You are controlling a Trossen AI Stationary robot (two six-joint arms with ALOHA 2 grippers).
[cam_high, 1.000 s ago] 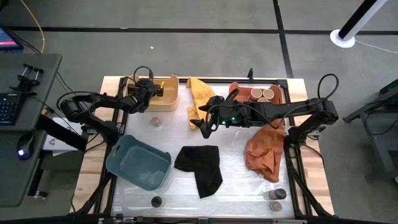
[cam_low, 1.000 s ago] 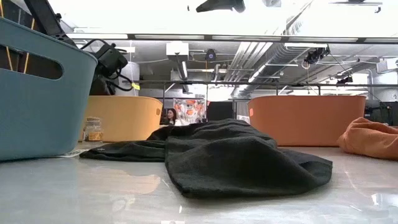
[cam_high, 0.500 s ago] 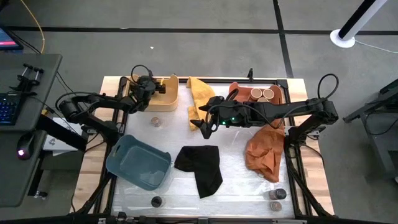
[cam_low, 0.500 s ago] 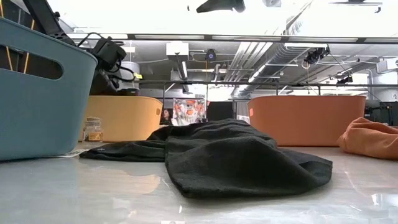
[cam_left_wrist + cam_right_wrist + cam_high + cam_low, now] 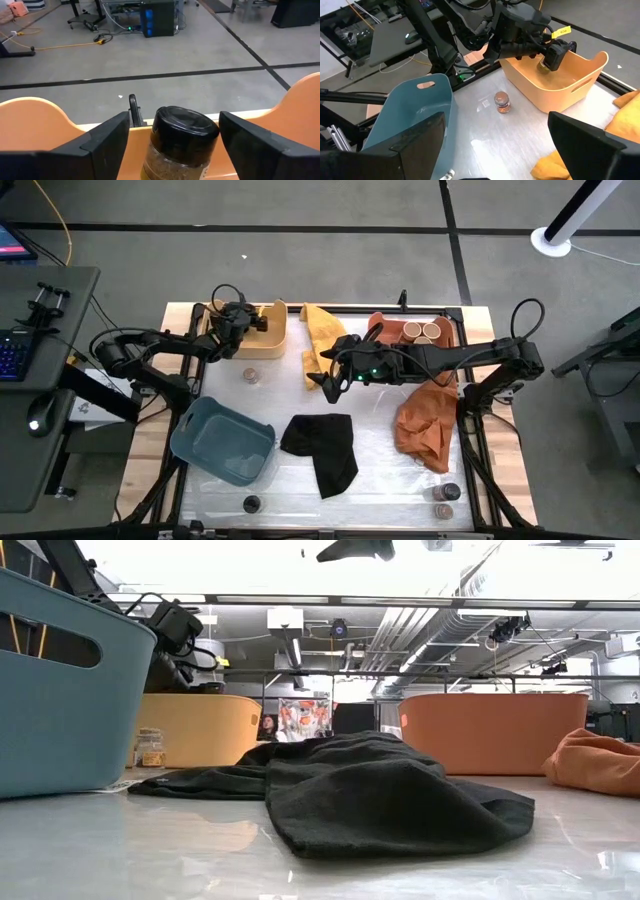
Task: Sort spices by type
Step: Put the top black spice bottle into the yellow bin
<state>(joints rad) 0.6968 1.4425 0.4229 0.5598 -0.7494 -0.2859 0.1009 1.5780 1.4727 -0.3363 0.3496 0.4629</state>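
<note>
My left gripper (image 5: 250,323) hangs open over the yellow tray (image 5: 262,345) at the table's far left. In the left wrist view a black-lidded spice jar (image 5: 182,145) stands between its spread fingers, with tray wall showing beside it. My right gripper (image 5: 325,380) waits open above the table's middle, next to the yellow cloth (image 5: 322,340). A tan-lidded jar (image 5: 250,375) stands on the table just near of the yellow tray. Tan-lidded jars (image 5: 420,332) sit in the coral tray (image 5: 380,325). One black-lidded jar (image 5: 251,503) and two more jars (image 5: 445,500) stand by the near edge.
A blue tray (image 5: 225,442) lies tilted at the near left. A black cloth (image 5: 322,448) is heaped at the middle and a rust-orange cloth (image 5: 425,425) at the right. In the low view the black cloth (image 5: 380,790) fills the foreground. A person shows in the room behind.
My left gripper has risen a little above the yellow tray and then stayed still. My right arm and the jars on the table have not moved.
</note>
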